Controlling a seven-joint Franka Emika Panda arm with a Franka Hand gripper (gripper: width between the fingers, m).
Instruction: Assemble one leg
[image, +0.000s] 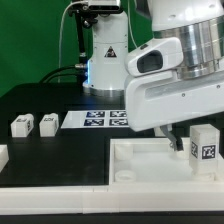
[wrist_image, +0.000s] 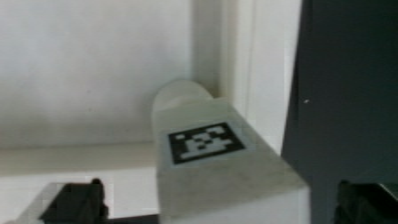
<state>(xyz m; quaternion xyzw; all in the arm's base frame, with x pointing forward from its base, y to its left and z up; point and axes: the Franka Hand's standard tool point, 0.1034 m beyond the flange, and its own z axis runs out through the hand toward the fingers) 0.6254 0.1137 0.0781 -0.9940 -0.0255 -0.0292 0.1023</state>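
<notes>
A leg, a small white block with a black-and-white tag, stands upright at a corner of the large white panel on the exterior view's right. My gripper hangs low right beside it. In the wrist view the leg stands between my two dark fingertips, with a gap on each side. The gripper is open and nothing is gripped. The panel's raised rim runs just beside the leg.
Two more legs stand on the black table at the exterior view's left, and the end of a white frame shows at the left edge. The marker board lies behind the panel. The arm's base rises at the back.
</notes>
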